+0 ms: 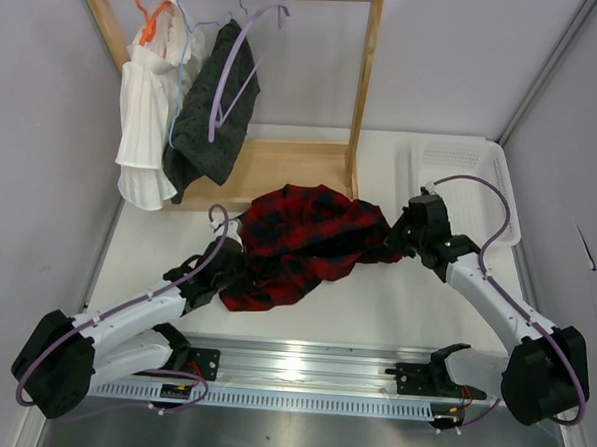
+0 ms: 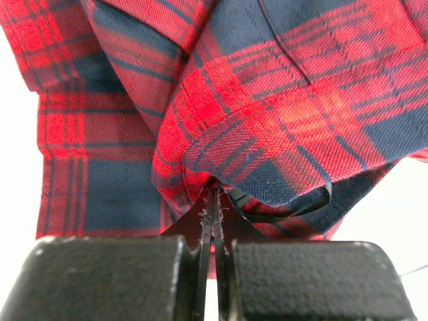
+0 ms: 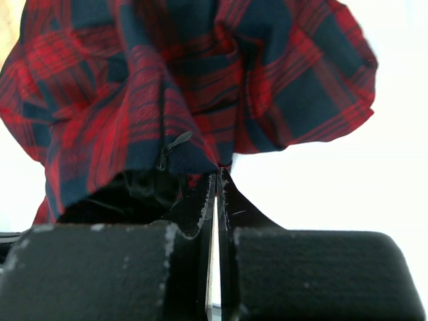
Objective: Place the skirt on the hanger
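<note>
Left fingers clenched on skirt edge; right fingers clenched on opposite edge. Skirt bunched between arms above desk; hanger on rack, well apart. Risk: thin pinch slips under stretch, cloth drops.

Overhead, the skirt hides the fingertips of the left gripper and right gripper; in both wrist views its cloth runs off the frame edges, so its outline cannot be told.
</note>
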